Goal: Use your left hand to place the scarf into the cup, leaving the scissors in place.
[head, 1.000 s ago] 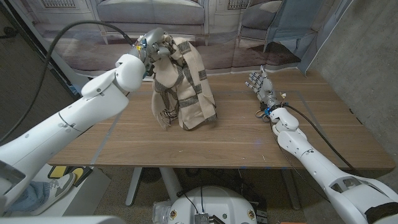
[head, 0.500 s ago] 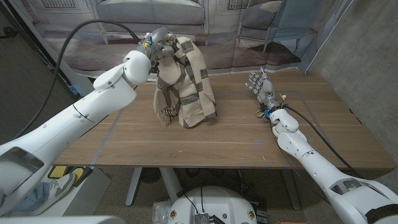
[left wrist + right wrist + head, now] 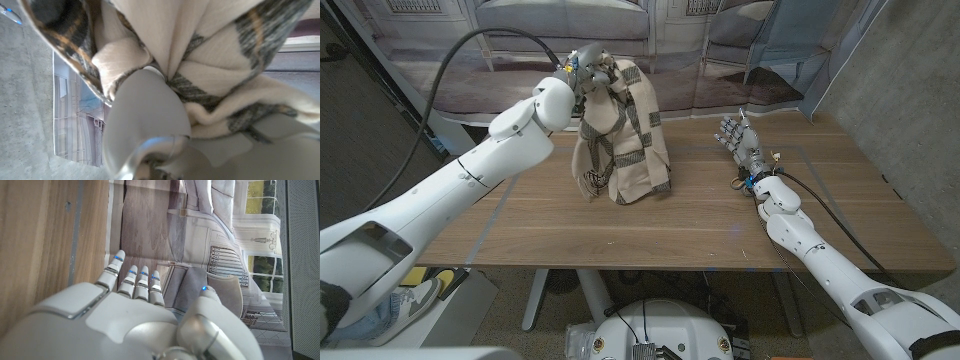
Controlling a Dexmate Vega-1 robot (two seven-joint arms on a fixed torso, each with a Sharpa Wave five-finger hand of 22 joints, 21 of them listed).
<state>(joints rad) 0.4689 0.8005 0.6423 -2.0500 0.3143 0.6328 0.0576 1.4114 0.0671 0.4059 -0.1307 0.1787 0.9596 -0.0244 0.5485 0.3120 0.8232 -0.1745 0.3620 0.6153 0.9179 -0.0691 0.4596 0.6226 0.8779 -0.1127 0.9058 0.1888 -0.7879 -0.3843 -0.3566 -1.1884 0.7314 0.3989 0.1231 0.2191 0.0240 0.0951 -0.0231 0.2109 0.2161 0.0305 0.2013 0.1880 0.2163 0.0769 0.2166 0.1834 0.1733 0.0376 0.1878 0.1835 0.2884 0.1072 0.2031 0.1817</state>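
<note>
gripping scarf [image 3: 620,130] by top, left hand [image 3: 586,70] at table's 12 o'clock; cloth hangs long-axis vertical toward 6. cup unseen. right hand [image 3: 738,135] fingers apart, empty, 3 o'clock.

A: The scarf [image 3: 620,130]?
B: Soft woven cloth, matt, cream with dark checks, fringe at the hem.
A: The table [image 3: 700,220]?
B: Wood, smooth, satin, fine grain.
A: The hands?
B: Left hand [image 3: 588,72], right hand [image 3: 738,134]: smooth grey and white plastic, glossy.
</note>
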